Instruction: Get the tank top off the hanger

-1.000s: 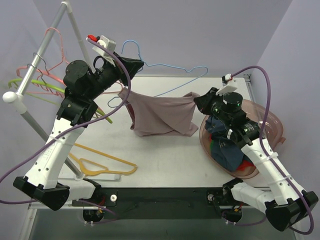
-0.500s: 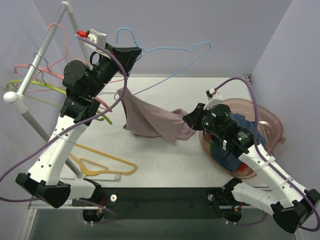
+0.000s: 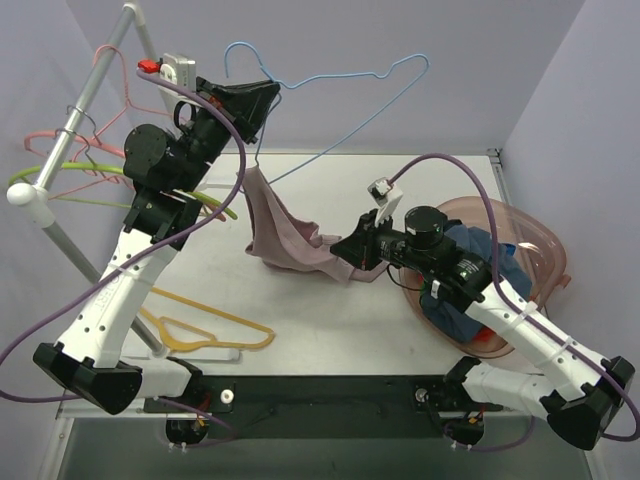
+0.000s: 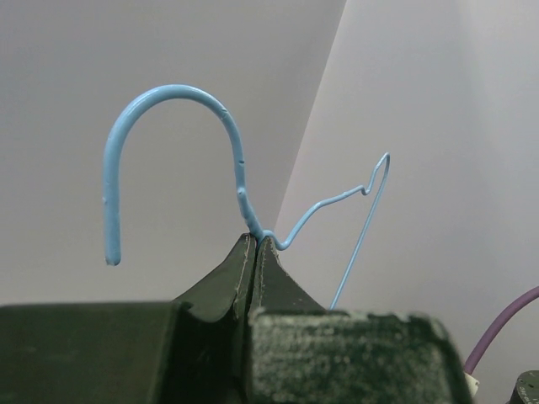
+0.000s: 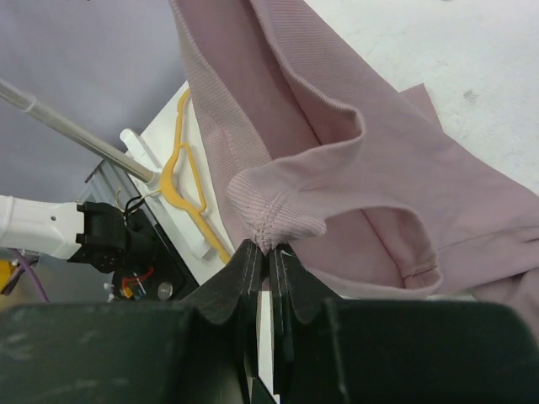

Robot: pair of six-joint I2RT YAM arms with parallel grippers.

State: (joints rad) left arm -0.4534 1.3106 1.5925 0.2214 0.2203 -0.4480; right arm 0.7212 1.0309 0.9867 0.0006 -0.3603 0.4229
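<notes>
Pinching the neck of the blue wire hanger (image 4: 168,91), the left gripper (image 4: 255,244) holds it aloft; the right gripper (image 5: 268,252) is clamped on a bunched edge of the mauve tank top (image 3: 285,235), which drapes from the hanger onto the table (image 3: 330,320)

Top (image 5: 354,160): pink, draped across centre and right.
Gripper (image 5: 268,252): bottom centre, pinching its bunched edge.
Hanger (image 5: 195,217): yellow, left of centre.

probably a lab test cell: bare lavender walls (image 3: 450,40), white table (image 3: 330,310), clothes rack (image 3: 22,192).
</notes>
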